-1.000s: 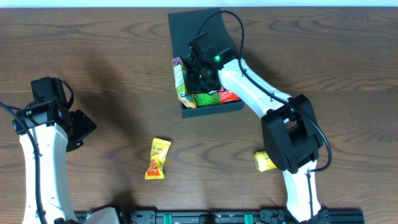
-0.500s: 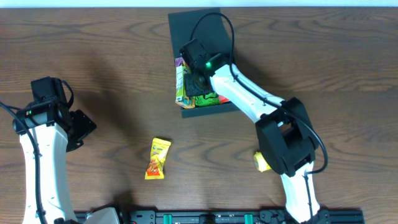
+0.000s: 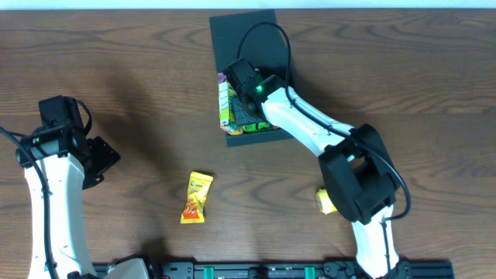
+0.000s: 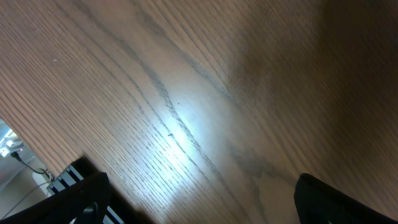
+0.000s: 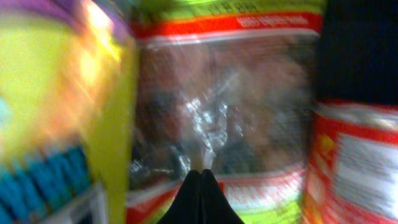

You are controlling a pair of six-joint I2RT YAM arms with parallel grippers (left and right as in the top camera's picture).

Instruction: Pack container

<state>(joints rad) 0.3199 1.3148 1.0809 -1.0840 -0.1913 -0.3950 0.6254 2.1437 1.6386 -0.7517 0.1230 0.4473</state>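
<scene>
The dark teal container (image 3: 232, 141) stands at the table's back middle, its flap lid (image 3: 240, 35) lying open behind it. Inside it are several snack packets, among them a green and purple one (image 3: 225, 101) standing at its left side. My right gripper (image 3: 242, 87) is down inside the container. In the right wrist view its fingers (image 5: 200, 186) are pressed together, tips against a clear packet with red and green bands (image 5: 224, 112). A red packet (image 5: 357, 162) lies to the right. My left gripper (image 3: 97, 159) is open and empty over bare table at the far left.
A yellow and orange snack packet (image 3: 195, 197) lies on the table in front of the container. A yellow packet (image 3: 327, 201) lies at the right, partly under my right arm. A black rail (image 3: 263, 271) runs along the table's front edge.
My right gripper has moved slightly toward the front inside the container, pushing the packets; the red packet is now covered by the arm. The left arm has not moved.
</scene>
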